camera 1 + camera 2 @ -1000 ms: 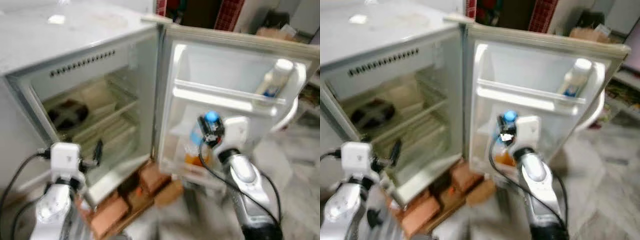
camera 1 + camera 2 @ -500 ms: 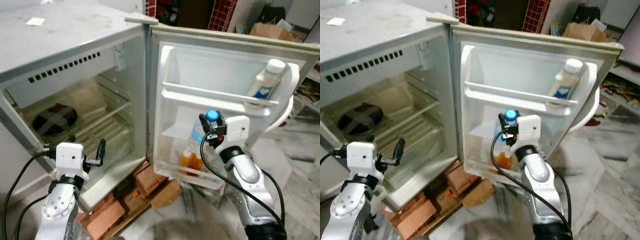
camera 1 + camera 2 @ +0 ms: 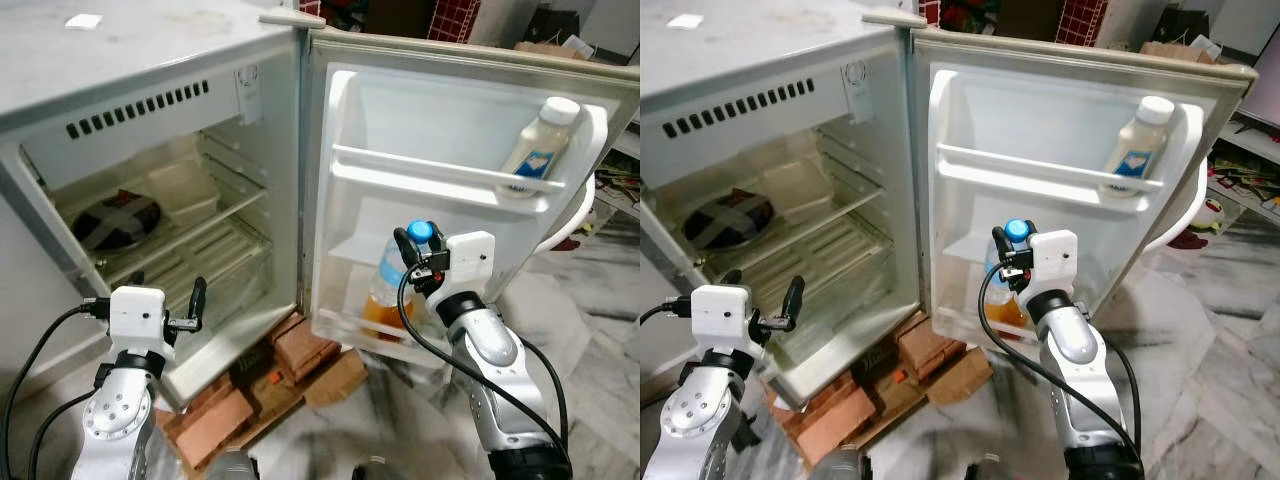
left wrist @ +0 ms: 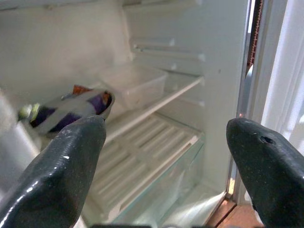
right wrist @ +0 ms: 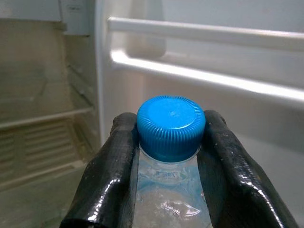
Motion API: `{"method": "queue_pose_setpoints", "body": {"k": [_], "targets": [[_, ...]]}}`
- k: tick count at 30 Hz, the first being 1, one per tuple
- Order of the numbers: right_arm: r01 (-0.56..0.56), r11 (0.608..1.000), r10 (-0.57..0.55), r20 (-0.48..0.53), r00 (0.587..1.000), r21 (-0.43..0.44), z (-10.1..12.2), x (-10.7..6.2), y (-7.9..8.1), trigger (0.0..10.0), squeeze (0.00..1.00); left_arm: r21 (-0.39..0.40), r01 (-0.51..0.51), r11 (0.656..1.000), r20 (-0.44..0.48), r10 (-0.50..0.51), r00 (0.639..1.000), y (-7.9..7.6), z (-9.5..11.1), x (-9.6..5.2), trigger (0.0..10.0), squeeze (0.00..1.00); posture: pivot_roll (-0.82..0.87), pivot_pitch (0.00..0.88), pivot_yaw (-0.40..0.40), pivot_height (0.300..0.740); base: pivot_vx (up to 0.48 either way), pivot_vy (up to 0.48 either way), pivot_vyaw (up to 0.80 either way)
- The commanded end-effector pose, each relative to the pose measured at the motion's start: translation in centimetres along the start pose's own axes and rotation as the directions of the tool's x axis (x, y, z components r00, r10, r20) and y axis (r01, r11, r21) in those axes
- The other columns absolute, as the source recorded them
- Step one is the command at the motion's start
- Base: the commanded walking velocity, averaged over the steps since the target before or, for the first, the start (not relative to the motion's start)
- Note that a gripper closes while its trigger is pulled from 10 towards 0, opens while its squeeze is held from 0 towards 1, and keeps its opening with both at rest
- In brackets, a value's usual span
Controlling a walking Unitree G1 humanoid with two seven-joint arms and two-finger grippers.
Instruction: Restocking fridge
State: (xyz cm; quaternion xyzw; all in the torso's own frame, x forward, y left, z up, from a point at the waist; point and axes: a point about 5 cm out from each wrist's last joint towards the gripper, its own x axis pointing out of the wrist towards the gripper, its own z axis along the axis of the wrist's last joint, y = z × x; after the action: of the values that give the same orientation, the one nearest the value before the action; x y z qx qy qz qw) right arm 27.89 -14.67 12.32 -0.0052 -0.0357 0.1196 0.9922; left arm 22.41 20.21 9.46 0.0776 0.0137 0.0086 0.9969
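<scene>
Since the earlier frames the blur has cleared and the whole scene has shifted slightly, the camera having moved; the bottle is seen a little lower against the door's bottom shelf than half a second ago. In the left eye view, an open fridge (image 3: 150, 120) is seen with its door (image 3: 470, 130) swung to the right. The right claw (image 3: 412, 262) is pressed onto the neck of a blue-capped bottle (image 3: 392, 285), which is held upright just over the door's lower shelf (image 3: 345, 325), beside an orange-filled bottle (image 3: 378, 308). A white bottle (image 3: 535, 150) stands at the right end of the door's upper shelf. A dark round dish (image 3: 115, 218) and a clear container (image 3: 185, 190) lie on the inner wire shelf. The left claw (image 3: 196, 298) is held near the fridge's lower front edge, and bricks (image 3: 300, 350) lie on the floor beneath the fridge. In the left wrist view, the left claw's fingers (image 4: 66, 156) are spread wide apart with nothing between them, facing the fridge interior. In the right wrist view, the fingers (image 5: 109, 166) are seen pinching the bottle just below its blue cap (image 5: 171, 126).
</scene>
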Motion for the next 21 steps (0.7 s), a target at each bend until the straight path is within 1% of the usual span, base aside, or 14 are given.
{"method": "queue_pose_setpoints", "body": {"k": [1, 5, 7, 10, 12, 14, 17, 21], "targets": [[0.009, 1.0, -0.009, 0.016, 1.0, -0.009, 0.5, 0.2, -0.3, 10.0, 0.0, 0.003, 0.001, 1.0, -0.001, -0.001, 1.0, 0.1, 0.1, 0.1, 10.0, 0.0, 0.11, 0.005, -0.051, 0.658, 0.0, 0.0, 0.0], [0.014, 1.0, -0.014, 0.017, 1.0, -0.012, 0.6, 0.3, -0.3, 10.0, 0.0, 0.01, 0.008, 1.0, 0.025, -0.008, 1.0, 0.2, 1.0, 0.7, 10.0, 0.0, 0.12, 0.025, -0.049, 0.658, 0.0, 0.0, 0.0], [0.015, 1.0, -0.015, 0.022, 1.0, -0.005, 0.6, 0.5, 0.1, 10.0, 0.0, 0.012, 0.001, 1.0, 0.036, -0.001, 0.999, 0.6, 1.5, 0.9, 10.0, 0.0, 0.12, 0.041, -0.04, 0.658, 0.0, 0.0, 0.0], [0.014, 1.0, -0.014, 0.027, 1.0, 0.008, 0.6, 0.6, 0.6, 10.0, 0.0, 0.011, 0.018, 1.0, 0.035, -0.019, 0.999, 0.6, 1.6, 0.8, 10.0, 0.0, 0.12, 0.043, -0.037, 0.658, 0.0, 0.0, 0.0], [0.016, 1.0, -0.016, 0.028, 0.999, 0.013, 0.5, 0.6, 0.7, 10.0, 0.0, 0.007, 0.03, 1.0, 0.032, -0.03, 0.999, 0.5, 1.6, 0.8, 10.0, 0.0, 0.12, 0.043, -0.033, 0.658, 0.0, 0.0, 0.0], [0.036, 0.999, -0.037, 0.033, 0.999, 0.023, 0.4, 0.5, 0.8, 10.0, 0.0, 0.007, 0.042, 0.999, 0.024, -0.042, 0.999, 0.2, 1.4, 0.8, 10.0, 0.0, 0.11, 0.047, -0.007, 0.658, 0.0, 0.0, 0.0], [0.1, 0.994, -0.101, 0.034, 0.994, 0.032, 0.3, -0.1, 0.3, 10.0, 0.0, 0.001, 0.06, 0.998, 0.014, -0.06, 0.998, -0.3, 1.3, 1.2, 10.0, 0.0, 0.1, 0.043, 0.012, 0.658, 0.0, 0.0, 0.0], [0.124, 0.992, -0.125, 0.02, 0.992, 0.031, -0.2, -0.7, 0.2, 10.0, 0.0, 0.002, 0.087, 0.996, 0.014, -0.087, 0.996, -1.0, 1.4, 1.8, 10.0, 0.0, 0.08, 0.043, 0.017, 0.658, 0.0, 0.0, 0.0]]}}
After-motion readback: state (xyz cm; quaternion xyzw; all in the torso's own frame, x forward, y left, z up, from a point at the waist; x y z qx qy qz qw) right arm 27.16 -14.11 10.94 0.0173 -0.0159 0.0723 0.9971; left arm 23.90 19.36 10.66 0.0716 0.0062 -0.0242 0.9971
